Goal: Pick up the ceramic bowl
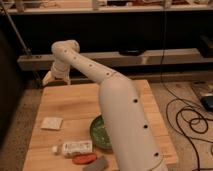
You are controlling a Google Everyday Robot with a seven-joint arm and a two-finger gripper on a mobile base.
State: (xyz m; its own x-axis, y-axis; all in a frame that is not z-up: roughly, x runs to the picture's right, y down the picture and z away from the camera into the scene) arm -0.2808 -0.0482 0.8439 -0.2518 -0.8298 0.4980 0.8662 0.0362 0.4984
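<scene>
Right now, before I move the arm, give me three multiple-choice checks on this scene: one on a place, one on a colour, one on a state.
1. Where is the pincer?
A. by the far left corner of the table
B. by its near right corner
C. down at the floor

2. What colour is the ceramic bowl?
A. blue
B. green
C. white

3. How does the white bottle sit?
A. standing upright
B. lying on its side
C. lifted in the air

Answers:
1 A: the pincer hangs at the far left corner, well away from the ceramic bowl.
2 B: a glossy green inside shows beside the arm, which covers part of it.
3 B: its long side rests on the table near the front edge.
</scene>
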